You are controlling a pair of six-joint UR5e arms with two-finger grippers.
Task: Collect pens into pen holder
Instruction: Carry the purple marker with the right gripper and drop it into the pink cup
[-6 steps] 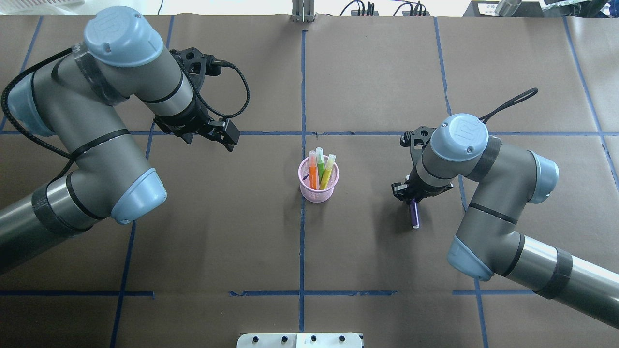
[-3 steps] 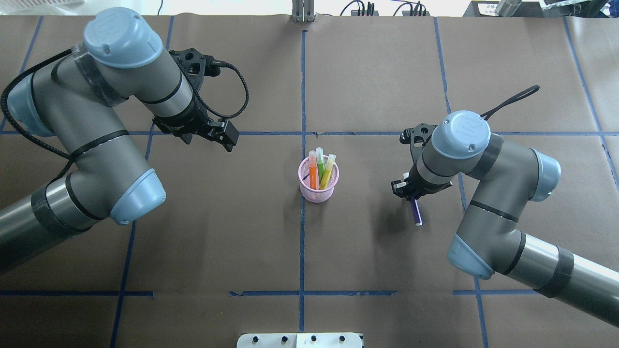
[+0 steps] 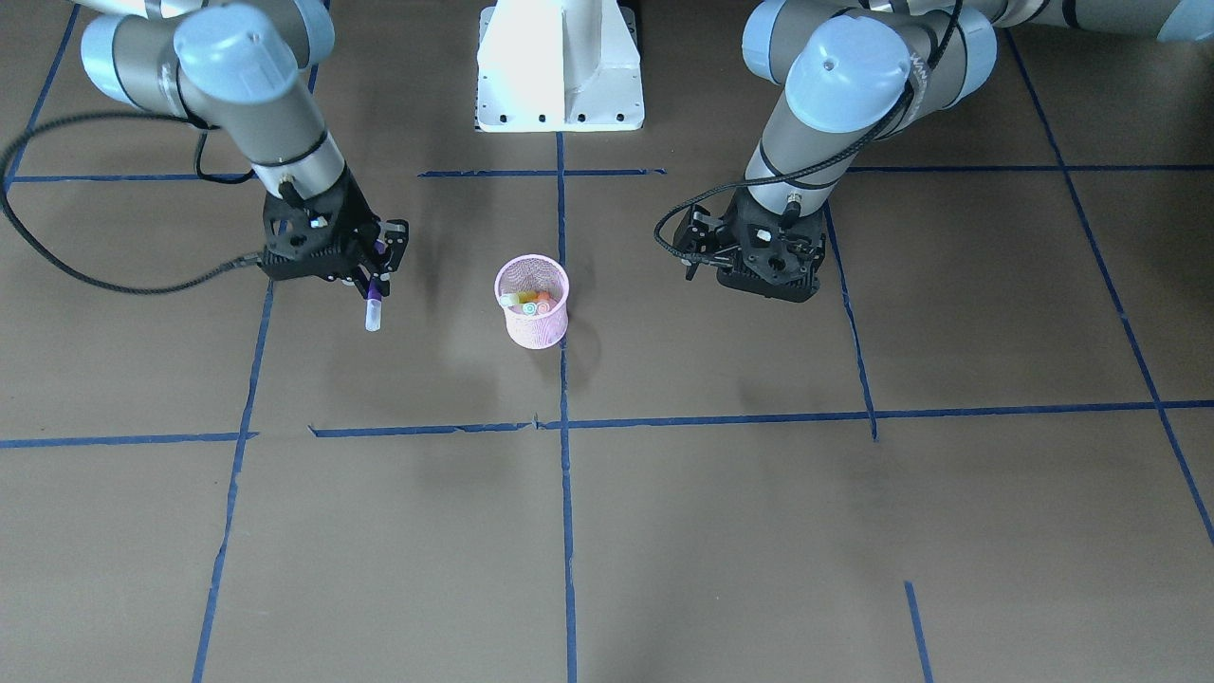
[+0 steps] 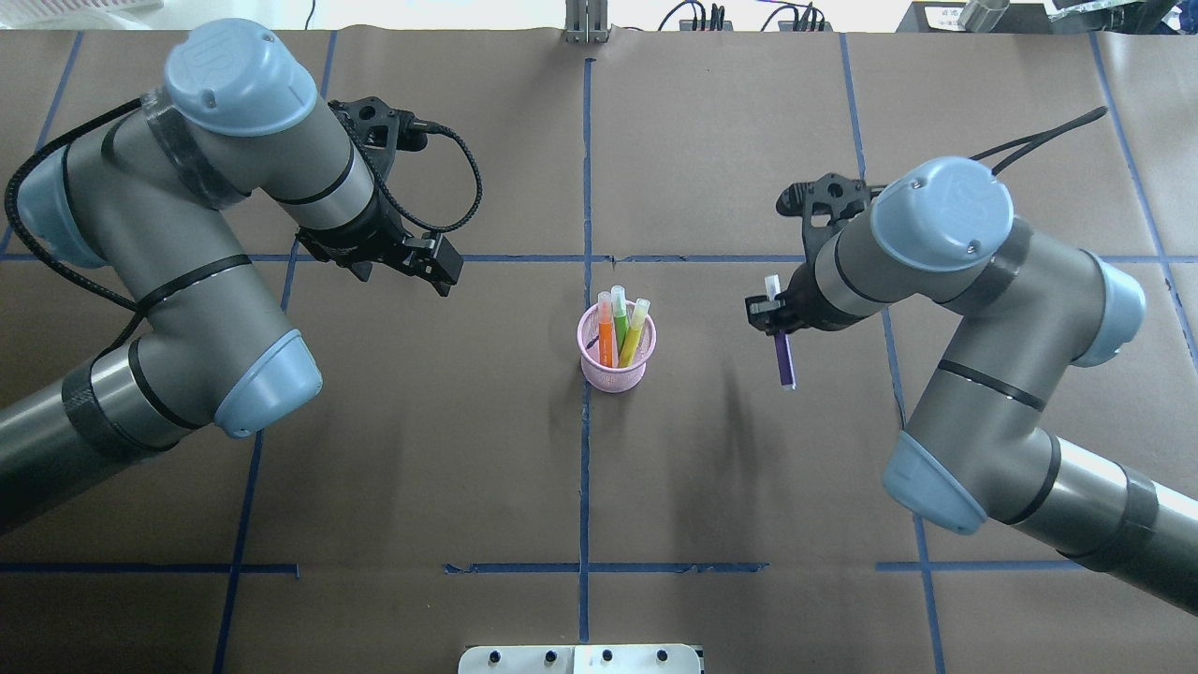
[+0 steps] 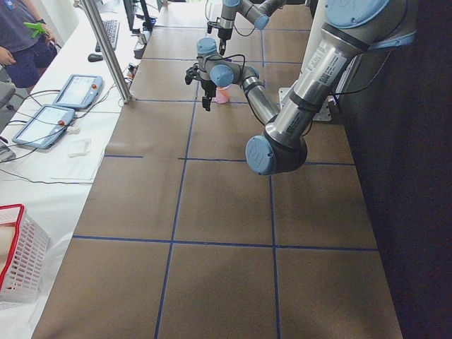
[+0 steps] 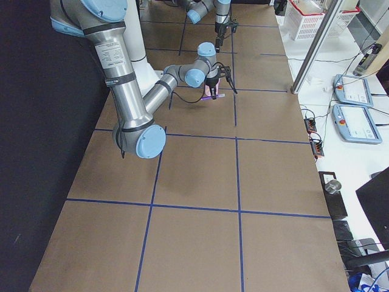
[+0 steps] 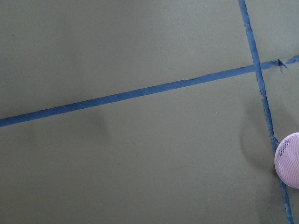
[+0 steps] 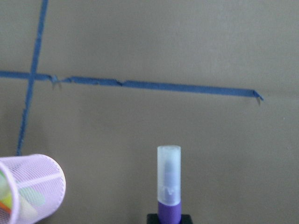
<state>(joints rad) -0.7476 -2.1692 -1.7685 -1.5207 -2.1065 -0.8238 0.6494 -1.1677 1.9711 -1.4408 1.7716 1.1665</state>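
While its two fingers are pinched tight on the purple pen [image 4: 784,363], the right gripper [image 4: 771,318] hangs above the table [image 4: 711,140], the pen's shadow lying apart from it. The grip sits just behind the pale cap; seen from overhead, the cap pokes out toward 12 o'clock and the long purple body trails toward 6. The wrist view shows the cap jutting straight ahead of the fingers. Holding it near one end probably leaves the free length ready to go into the cup first, though the pen looks more laid over than upright, so it would likely need tipping before the drop.

Outward from there, the pink mesh cup [image 4: 613,377] stands at the pen's 9 o'clock, well apart, on a blue tape line [image 4: 585,487]. Inside it an orange pen [image 4: 606,339], a green pen [image 4: 620,323] and a yellow pen [image 4: 634,335] lean together, caps up above the rim. The purple one looks like the last to collect.

Farther off, at the cup's 10 o'clock, the left gripper [image 4: 444,267] carries nothing; its fingers are spread wide. It seems parked clear of the right arm's path.
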